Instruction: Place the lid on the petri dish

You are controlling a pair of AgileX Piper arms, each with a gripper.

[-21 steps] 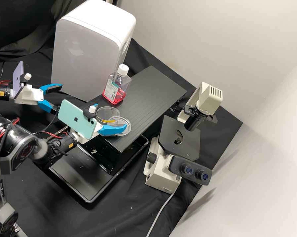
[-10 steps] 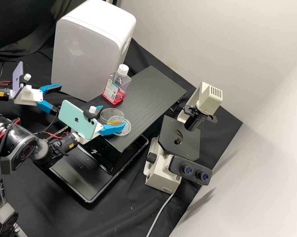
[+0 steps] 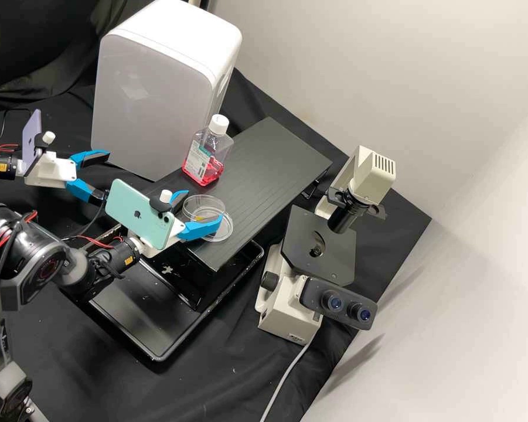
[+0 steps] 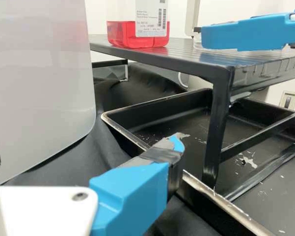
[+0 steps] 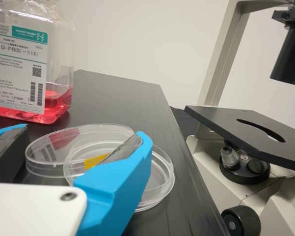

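The lid (image 5: pixel 54 147) is not on the dish (image 3: pixel 222 227) yet. It hangs just above the dish and a bit to one side, so it covers only part of it. The right gripper (image 3: pixel 199 206) is pinching the lid by its rim, one blue finger on each side. The dish sits on the black shelf (image 3: pixel 269 164), near the front edge. I think the job is about half done: the lid must go a little more over the dish, then down, then be let go.

A second ago the lid was farther from the dish. It has slid closer. The left gripper (image 3: pixel 99 174) has not moved. It waits with its fingers spread, holding nothing, beside the white box (image 3: pixel 158 76).
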